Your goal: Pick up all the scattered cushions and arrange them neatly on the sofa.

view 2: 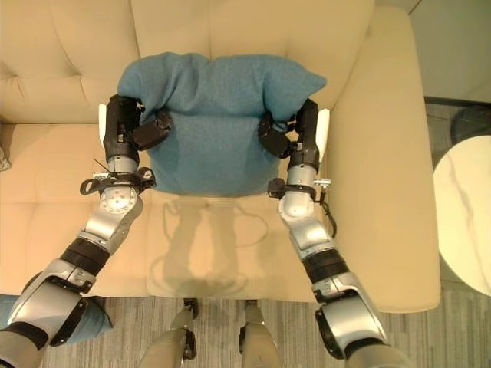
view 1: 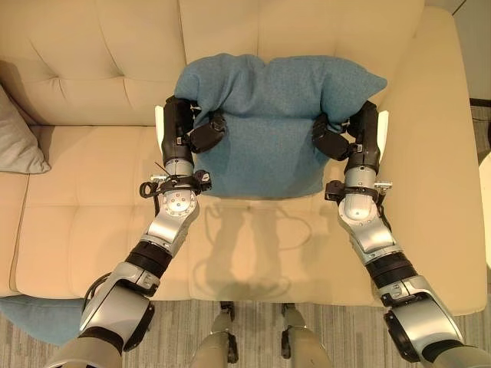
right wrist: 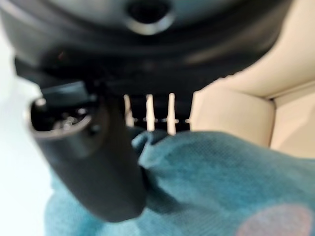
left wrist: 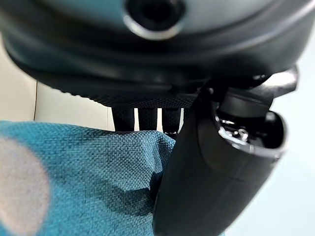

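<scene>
A teal cushion (view 1: 268, 115) stands upright on the beige sofa (view 1: 92, 222), its top leaning against the backrest. My left hand (view 1: 179, 126) grips its left edge and my right hand (view 1: 363, 132) its right edge. On each side the thumb presses into the front while the fingers reach behind the fabric, so the cushion bulges between them. In the left wrist view the thumb (left wrist: 211, 167) digs into the teal cloth (left wrist: 83, 172). The right wrist view shows the same pinch on the cushion (right wrist: 221, 177).
A grey cushion (view 1: 19, 138) leans at the sofa's left end. Another teal cushion (view 1: 38, 318) lies on the floor under the sofa's front left edge. A round white table (view 2: 464, 222) stands to the right of the armrest.
</scene>
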